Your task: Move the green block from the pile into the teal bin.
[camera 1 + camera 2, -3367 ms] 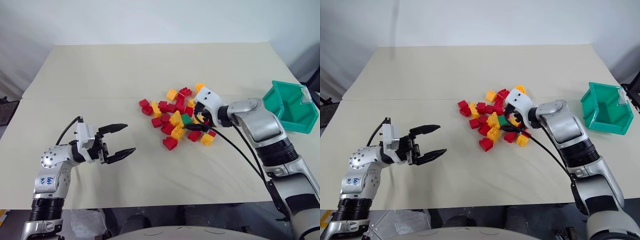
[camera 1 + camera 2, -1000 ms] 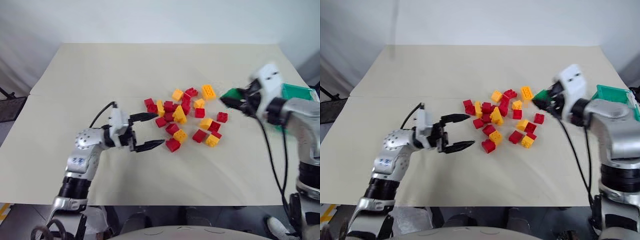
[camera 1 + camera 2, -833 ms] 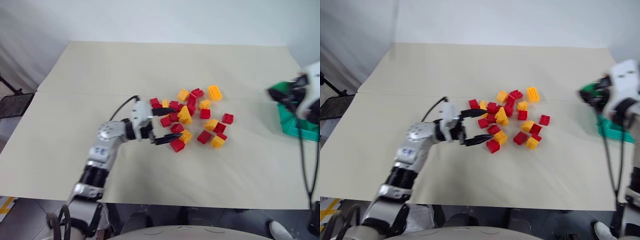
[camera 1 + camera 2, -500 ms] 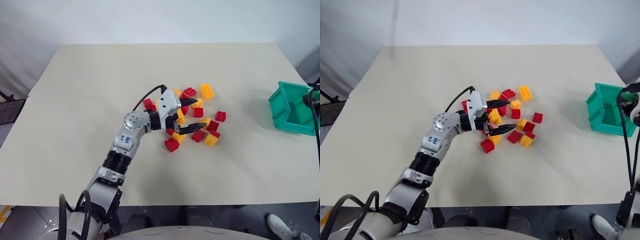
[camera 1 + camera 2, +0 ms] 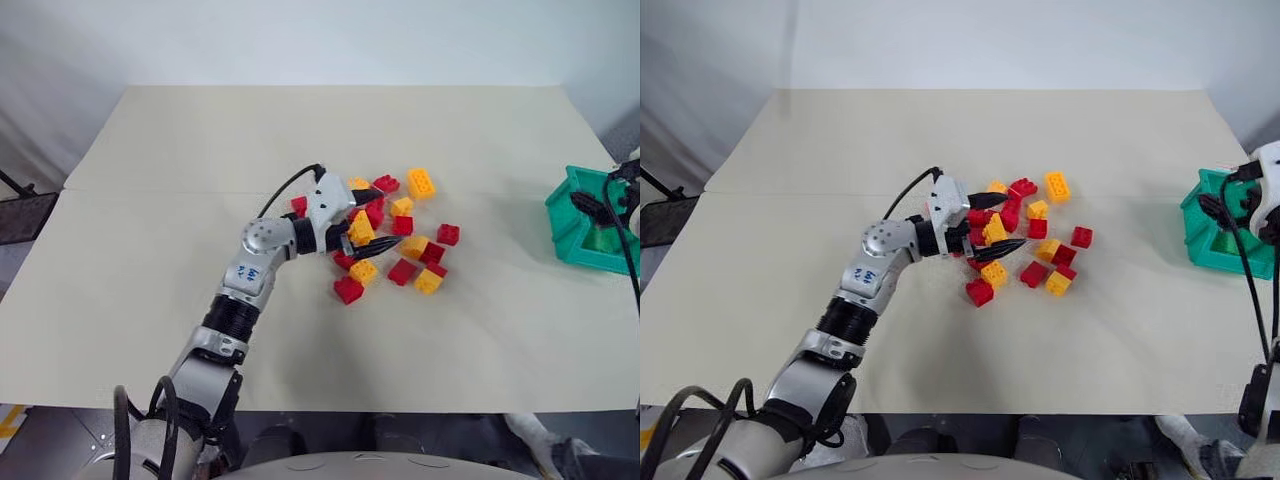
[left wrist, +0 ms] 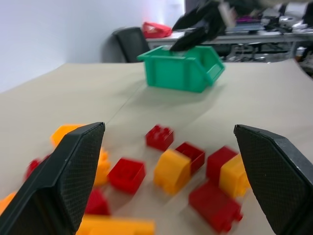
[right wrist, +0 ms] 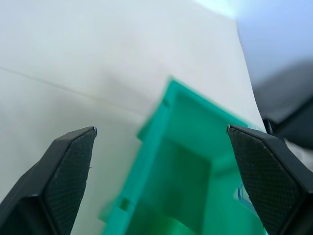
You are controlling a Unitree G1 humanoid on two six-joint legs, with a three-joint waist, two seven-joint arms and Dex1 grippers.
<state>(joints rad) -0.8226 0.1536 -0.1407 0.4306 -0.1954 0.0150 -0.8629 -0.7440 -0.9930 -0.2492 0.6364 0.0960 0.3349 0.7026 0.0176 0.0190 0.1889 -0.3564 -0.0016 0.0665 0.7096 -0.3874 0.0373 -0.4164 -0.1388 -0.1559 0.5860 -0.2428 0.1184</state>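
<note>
While its jaws stand wide apart and empty, the right gripper (image 7: 161, 183) hangs over the teal bin (image 5: 578, 232); a bright patch inside may be the green block (image 5: 606, 238). The left gripper (image 5: 998, 224), jaws spread, reaches among the pile (image 5: 400, 240).

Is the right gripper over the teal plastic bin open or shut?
Open: the right gripper's black fingers stand wide apart, empty, above the teal plastic bin.

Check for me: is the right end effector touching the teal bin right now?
Apart. The right wrist view shows the right end effector open, its fingers spread wide above the teal bin, neither on its rim.
</note>
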